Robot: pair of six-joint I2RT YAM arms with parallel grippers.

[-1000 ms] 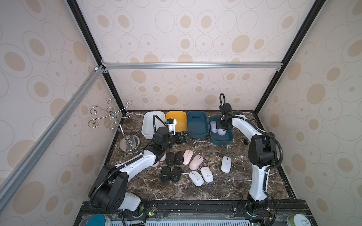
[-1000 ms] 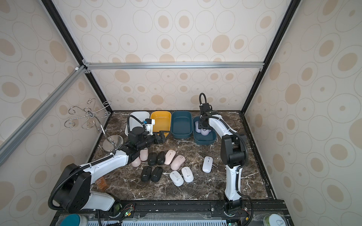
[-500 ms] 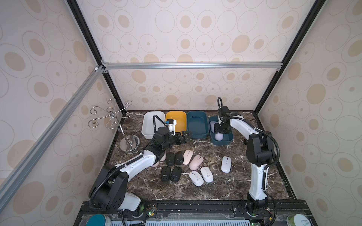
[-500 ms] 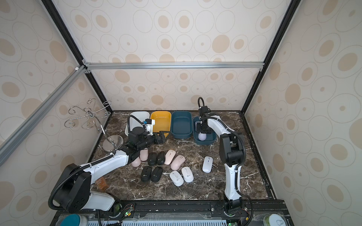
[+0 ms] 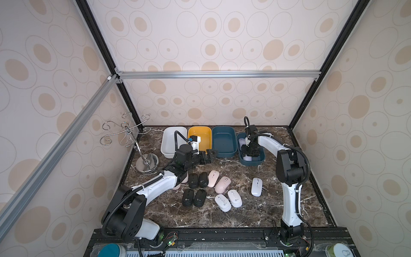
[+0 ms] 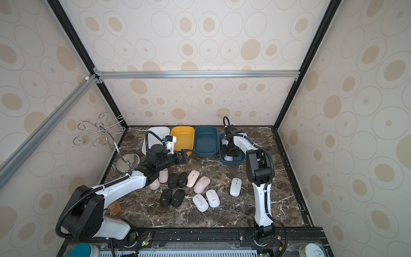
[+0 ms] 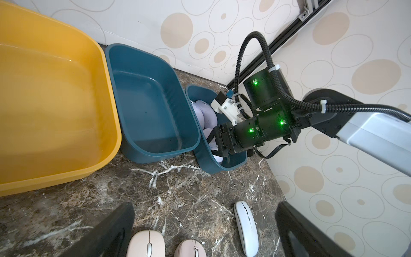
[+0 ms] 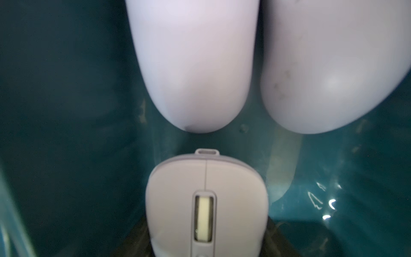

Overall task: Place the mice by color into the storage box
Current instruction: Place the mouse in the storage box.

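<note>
My cameras
Both top views overlook the whole table; the right wrist camera sits close inside a bin.

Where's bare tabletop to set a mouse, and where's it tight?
Free: marble between the two white mice and the front rail; between the lone white mouse and the small teal bin. Crowded: black mice and pink mice by the left arm.

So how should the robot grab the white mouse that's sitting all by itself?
Probably best to pinch the lone mouse across its narrow middle, by its two long sides, coming straight down from above. It lies flat, long and slim, with room on both sides for the jaws.
</note>
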